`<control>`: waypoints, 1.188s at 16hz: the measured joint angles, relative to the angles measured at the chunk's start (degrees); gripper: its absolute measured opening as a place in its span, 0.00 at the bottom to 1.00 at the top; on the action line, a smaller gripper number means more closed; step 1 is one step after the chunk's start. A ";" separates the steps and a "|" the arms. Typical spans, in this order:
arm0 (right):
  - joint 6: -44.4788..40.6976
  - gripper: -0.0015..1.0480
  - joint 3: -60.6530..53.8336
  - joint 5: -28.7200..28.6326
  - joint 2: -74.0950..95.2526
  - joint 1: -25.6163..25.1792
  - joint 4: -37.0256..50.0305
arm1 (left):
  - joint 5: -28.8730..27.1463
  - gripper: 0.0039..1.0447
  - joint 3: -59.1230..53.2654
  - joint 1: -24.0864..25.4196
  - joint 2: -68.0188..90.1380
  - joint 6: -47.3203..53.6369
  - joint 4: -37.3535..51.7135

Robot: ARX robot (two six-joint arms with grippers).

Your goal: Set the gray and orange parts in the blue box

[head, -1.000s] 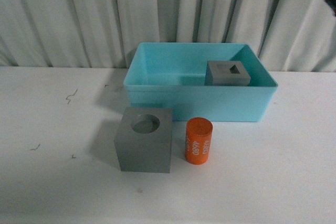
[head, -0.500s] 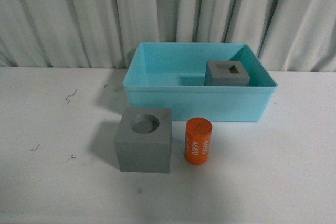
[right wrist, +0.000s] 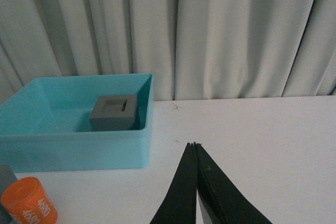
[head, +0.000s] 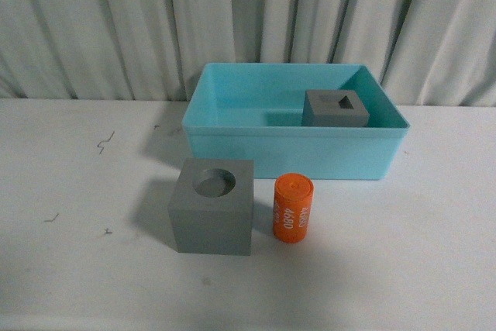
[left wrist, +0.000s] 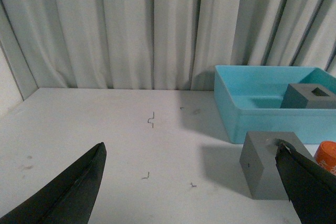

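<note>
my left claw (left wrist: pixel 190 147) gapes wide, empty; my right claw (right wrist: pixel 194 148) is pinched together on nothing. the round-hole gray cube (head: pixel 213 207) and orange cylinder (head: pixel 293 208) stand just before the blue box (head: pixel 232 141); the square-hole gray cube (head: pixel 335 108) sits inside it.

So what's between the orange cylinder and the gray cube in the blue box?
Just the near wall of the blue box, between the orange cylinder and the gray cube. The front view shows it.
</note>
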 joint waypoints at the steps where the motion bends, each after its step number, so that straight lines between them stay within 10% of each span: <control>1: -0.02 0.02 -1.09 -0.02 -3.04 0.00 -2.34 | -0.02 0.94 0.00 0.00 0.00 -0.02 0.00; 19: -0.04 0.02 -5.92 0.00 -44.78 0.00 -38.10 | 0.00 0.94 0.00 0.00 0.00 -0.02 -0.02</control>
